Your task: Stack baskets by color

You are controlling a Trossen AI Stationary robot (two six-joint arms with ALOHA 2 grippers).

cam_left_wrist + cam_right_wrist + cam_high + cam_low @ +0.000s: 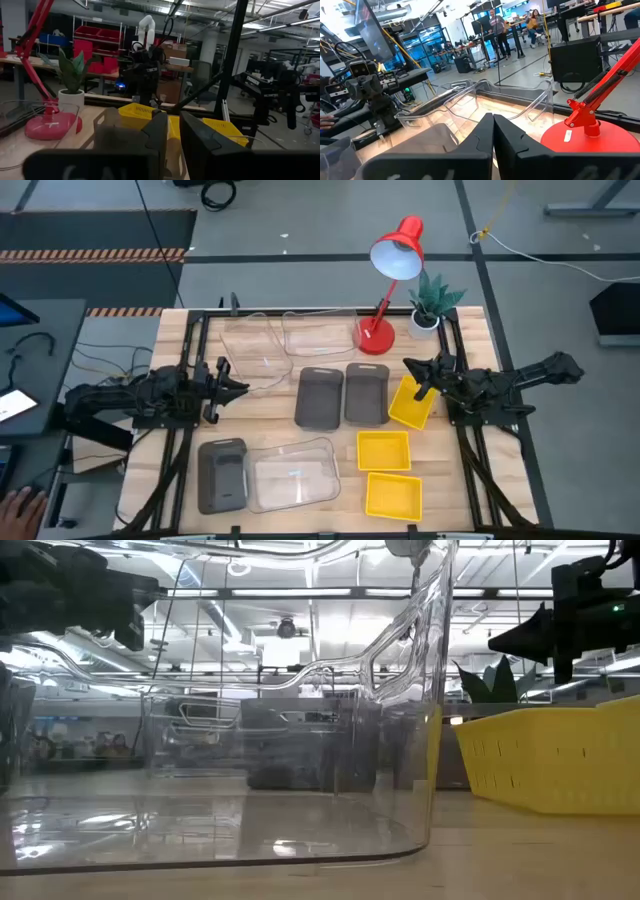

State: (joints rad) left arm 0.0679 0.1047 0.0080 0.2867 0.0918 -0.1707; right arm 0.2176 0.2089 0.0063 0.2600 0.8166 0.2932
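Several baskets lie spread on the wooden table. Two clear ones (255, 350) (320, 332) are at the far side. Two dark grey ones (319, 397) (366, 393) sit side by side in the middle. A yellow one (410, 404) next to them is tilted. Two more yellow baskets (384, 451) (393, 494), a grey one (222, 473) and a clear one (293, 474) lie near the front. My left gripper (243, 383) (172, 135) hovers by the left clear basket's near corner with a narrow gap between its fingers. My right gripper (412, 370) (493, 131) is shut above the tilted yellow basket's far end.
A red desk lamp (385, 290) and a small potted plant (432, 305) stand at the far right, close behind my right gripper. Black frame rails (190, 360) run along the table's left and right sides. Bare wood (270, 415) shows between the far and near baskets.
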